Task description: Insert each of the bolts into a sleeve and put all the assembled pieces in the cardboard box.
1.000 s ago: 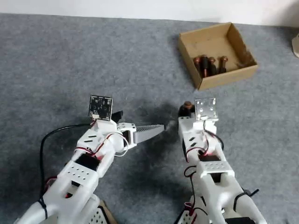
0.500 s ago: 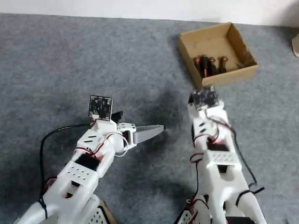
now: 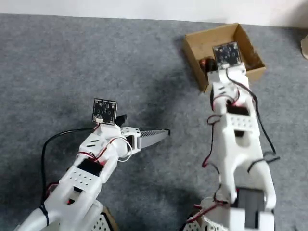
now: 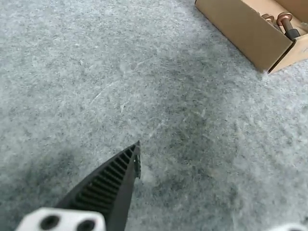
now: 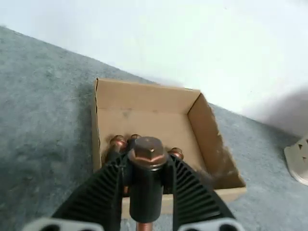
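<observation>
My right gripper (image 5: pixel 147 161) is shut on an assembled piece, a copper hex-head bolt (image 5: pixel 147 150) standing in a black sleeve (image 5: pixel 144 192). It hangs over the near part of the cardboard box (image 5: pixel 144 96), where several assembled pieces (image 5: pixel 118 142) lie. In the high view the right arm (image 3: pixel 236 120) stretches out to the box (image 3: pixel 192 45), and its wrist camera hides most of the pieces (image 3: pixel 207 62). My left gripper (image 3: pixel 144 126) rests low over the carpet at centre left, open and holding nothing. Its ribbed finger (image 4: pixel 113 180) points toward the box (image 4: pixel 240 24).
Grey carpet covers the whole table. A pale object (image 5: pixel 298 161) lies on the carpet just beyond the box's right side. A black cable (image 3: pixel 48 144) loops beside the left arm.
The right arm has swung from the middle of the table out to the cardboard box, carrying the bolt and sleeve. The left arm has stayed still.
</observation>
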Robot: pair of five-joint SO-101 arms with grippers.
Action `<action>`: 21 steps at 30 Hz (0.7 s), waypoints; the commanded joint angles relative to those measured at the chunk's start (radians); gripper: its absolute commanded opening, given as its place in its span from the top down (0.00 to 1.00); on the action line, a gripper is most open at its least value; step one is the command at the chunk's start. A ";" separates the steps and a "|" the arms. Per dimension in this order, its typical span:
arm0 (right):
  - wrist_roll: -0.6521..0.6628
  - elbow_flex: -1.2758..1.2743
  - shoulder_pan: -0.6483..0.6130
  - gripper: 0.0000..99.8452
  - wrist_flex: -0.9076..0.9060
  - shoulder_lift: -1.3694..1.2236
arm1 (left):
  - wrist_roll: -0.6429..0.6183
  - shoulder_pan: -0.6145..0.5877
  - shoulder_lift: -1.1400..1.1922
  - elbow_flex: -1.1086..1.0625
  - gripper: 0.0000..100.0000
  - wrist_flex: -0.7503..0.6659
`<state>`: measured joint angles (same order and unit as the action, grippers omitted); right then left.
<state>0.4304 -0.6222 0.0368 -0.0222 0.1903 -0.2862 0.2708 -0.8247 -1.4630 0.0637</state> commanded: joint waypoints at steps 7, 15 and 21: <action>-0.137 0.418 0.022 0.99 0.001 -0.317 | 0.015 -0.010 -0.008 0.004 0.45 -0.005; -0.281 0.708 0.054 0.99 -0.091 -0.539 | 0.017 -0.010 -0.008 0.004 0.45 -0.005; -0.359 0.857 0.059 0.99 -0.243 -0.677 | 0.017 -0.010 -0.008 0.004 0.45 -0.005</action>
<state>0.1005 0.1204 0.0844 -0.2432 -0.4818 -0.2846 0.2708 -0.8247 -1.4630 0.0637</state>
